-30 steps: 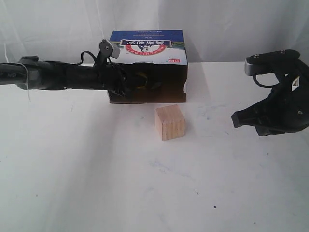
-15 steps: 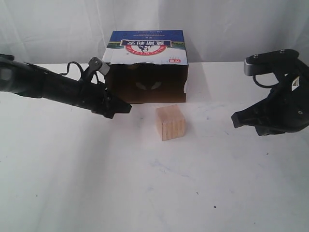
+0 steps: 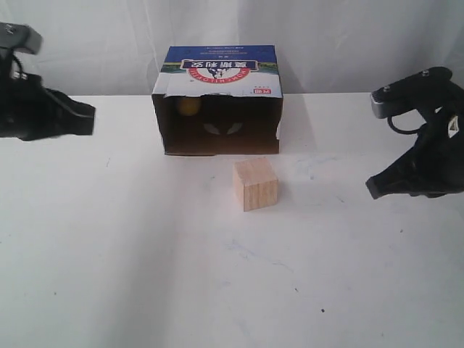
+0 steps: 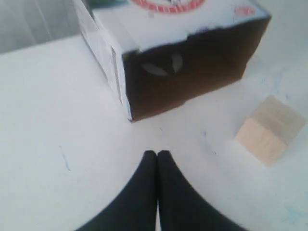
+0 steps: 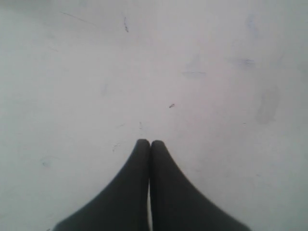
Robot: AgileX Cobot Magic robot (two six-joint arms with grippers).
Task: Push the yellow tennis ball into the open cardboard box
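Observation:
The open cardboard box point(image 3: 217, 98) lies on its side at the back of the white table, its dark opening facing forward. The yellow tennis ball point(image 3: 189, 106) sits inside it, at the upper left of the opening. In the left wrist view the box point(image 4: 192, 62) shows but the ball is hidden in its dark inside. My left gripper point(image 3: 87, 119) is shut and empty, pulled back to the far left, well clear of the box. My left gripper's tips point(image 4: 157, 154) touch. My right gripper point(image 3: 377, 187) hangs at the far right, shut and empty, over bare table point(image 5: 150, 143).
A pale wooden cube point(image 3: 255, 184) stands on the table just in front of the box's opening, slightly to the right; it also shows in the left wrist view as the cube point(image 4: 272, 130). A white curtain hangs behind the table.
My left arm has drawn out of the box's opening and swung back to the far left. The ball stays inside the box. The right gripper has shifted slightly to the right.

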